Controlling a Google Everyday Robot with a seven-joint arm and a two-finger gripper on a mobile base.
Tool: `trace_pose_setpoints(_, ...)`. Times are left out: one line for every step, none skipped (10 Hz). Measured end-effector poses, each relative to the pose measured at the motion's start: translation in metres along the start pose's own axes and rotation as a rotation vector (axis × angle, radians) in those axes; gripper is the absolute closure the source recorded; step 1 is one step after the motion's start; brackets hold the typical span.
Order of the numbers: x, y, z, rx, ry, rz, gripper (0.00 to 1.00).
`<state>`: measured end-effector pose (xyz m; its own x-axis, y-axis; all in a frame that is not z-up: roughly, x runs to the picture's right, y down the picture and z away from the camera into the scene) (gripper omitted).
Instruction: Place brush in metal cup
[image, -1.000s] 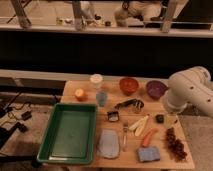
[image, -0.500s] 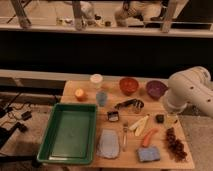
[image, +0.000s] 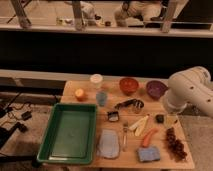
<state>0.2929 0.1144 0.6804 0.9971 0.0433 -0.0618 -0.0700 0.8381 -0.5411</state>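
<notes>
The brush (image: 129, 104), dark and long, lies on the wooden table (image: 90, 89) near its middle. The small metal cup (image: 113, 116), shiny with dark sides, stands just in front and to the left of it, beside the green tray. A pale blue cup (image: 101, 98) and a white cup (image: 96, 80) stand further back left. The white robot arm (image: 190, 92) hangs over the table's right edge, well to the right of the brush. The gripper shows only in part; mostly the arm's bulky white links are in view.
A large green tray (image: 70, 134) fills the left front. An orange (image: 80, 94), red bowl (image: 128, 85) and purple bowl (image: 156, 89) stand at the back. A grey-blue cloth (image: 108, 144), fork (image: 125, 135), carrot (image: 149, 136), blue sponge (image: 149, 154) and dark grapes (image: 175, 144) lie in front.
</notes>
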Motion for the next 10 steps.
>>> trace_pose_setpoints(-0.001, 0.0, -0.001, 0.002, 0.0, -0.003, 0.2)
trace_pose_setpoints(-0.005, 0.001, -0.002, 0.004, -0.002, -0.012, 0.2)
trace_pose_setpoints(-0.012, 0.001, -0.004, 0.008, -0.002, -0.028, 0.2)
trace_pose_setpoints(-0.047, 0.001, -0.008, 0.015, -0.022, -0.064, 0.2)
trace_pose_setpoints(-0.064, 0.001, -0.009, 0.016, -0.037, -0.082, 0.2)
trace_pose_setpoints(-0.081, -0.001, -0.01, 0.021, -0.054, -0.105, 0.2)
trace_pose_setpoints(-0.09, -0.003, -0.009, 0.022, -0.074, -0.119, 0.2)
trace_pose_setpoints(-0.095, -0.006, -0.007, 0.024, -0.089, -0.132, 0.2)
trace_pose_setpoints(-0.1, -0.009, -0.006, 0.024, -0.108, -0.143, 0.2)
trace_pose_setpoints(-0.108, -0.014, -0.002, 0.022, -0.128, -0.159, 0.2)
